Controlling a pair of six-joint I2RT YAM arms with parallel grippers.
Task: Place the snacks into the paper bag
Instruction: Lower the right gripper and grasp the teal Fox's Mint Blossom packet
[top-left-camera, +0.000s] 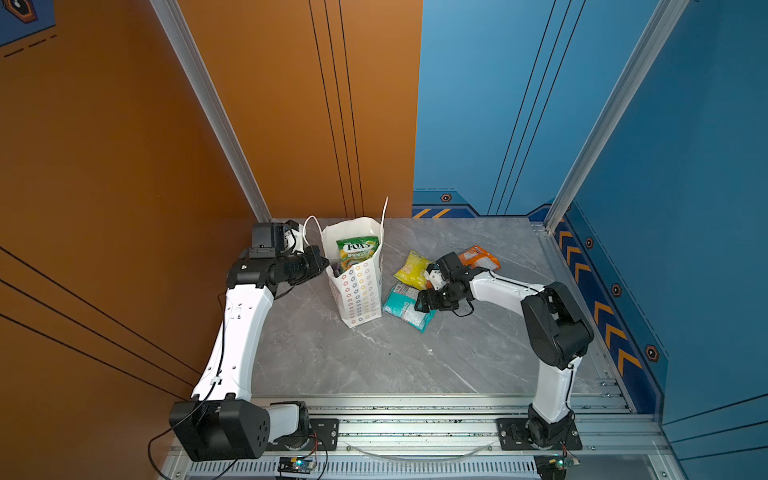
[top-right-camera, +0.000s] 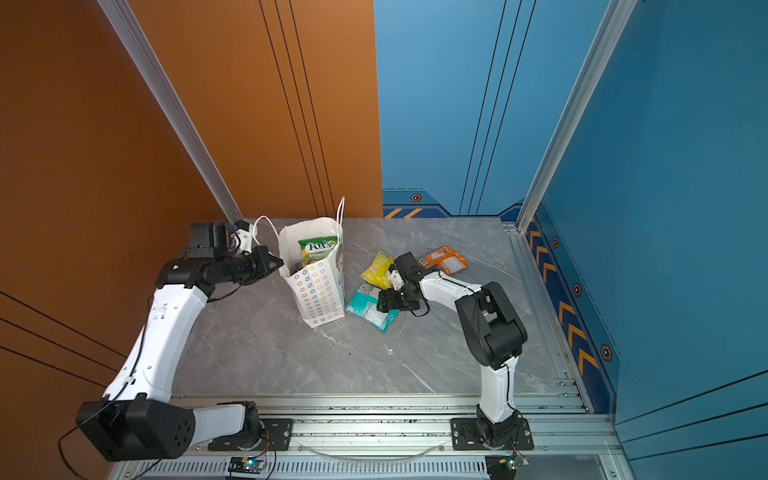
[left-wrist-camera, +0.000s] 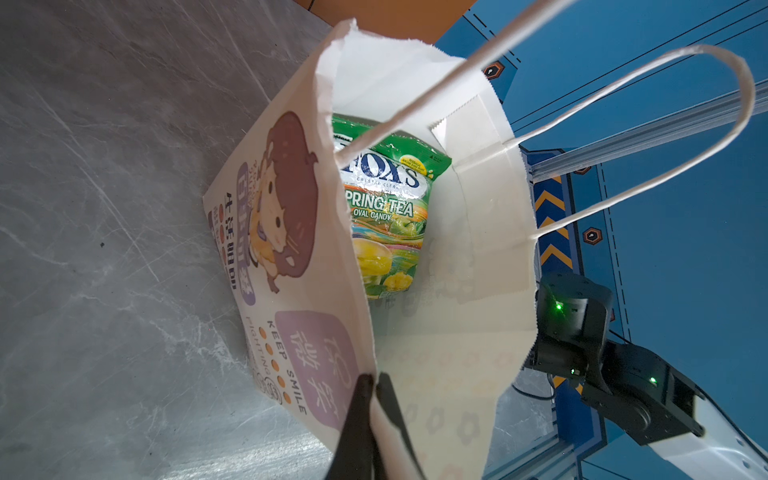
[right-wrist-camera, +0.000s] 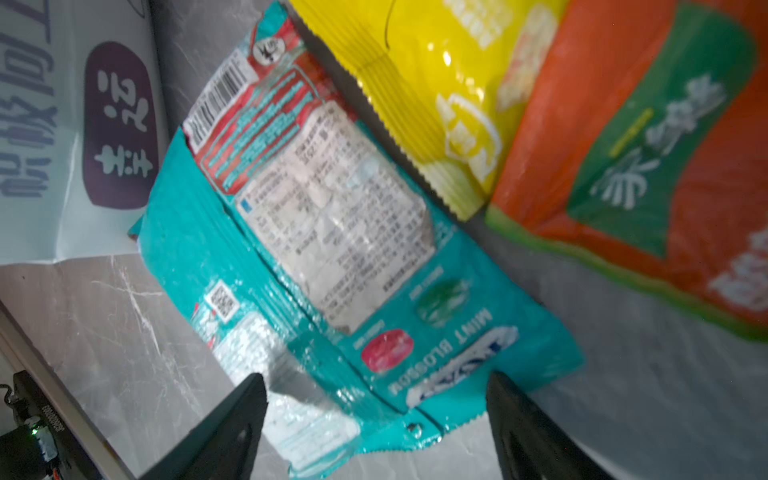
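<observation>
The left gripper (left-wrist-camera: 376, 380) was clamped on the 9 o'clock rim of the bag (top-left-camera: 359, 291); the bag stood upright, a green packet (top-left-camera: 357, 251) inside; at its 3 o'clock the right gripper (right-wrist-camera: 376, 382), jaws apart, hung over the teal packet (top-left-camera: 401, 307).

The white paper bag (top-left-camera: 359, 291) (top-right-camera: 318, 295) stands upright on the table (top-left-camera: 332, 365) with its mouth open and its 2 cord handles raised. Coloured flower outlines cover 1 side, and a cartoon figure with purple panels covers another (left-wrist-camera: 291, 232). Inside it, a green FOX'S "Spring Tea" packet (top-left-camera: 357, 251) (top-right-camera: 318, 249) (left-wrist-camera: 386, 208) stands against the far wall.

4 packets lie flat to the bag's right. The teal "Mint Blossom" packet (top-left-camera: 399, 305) (top-right-camera: 363, 309) (right-wrist-camera: 332, 249) lies back side up, label and barcode showing, just beside the bag's base. The yellow packet (top-left-camera: 411, 269) (top-right-camera: 376, 270) (right-wrist-camera: 436, 83) lies behind it, their edges touching. 2 orange packets (top-left-camera: 482, 258) (top-right-camera: 446, 259) (right-wrist-camera: 644, 145), 1 with a green panel, lie farther right.
</observation>
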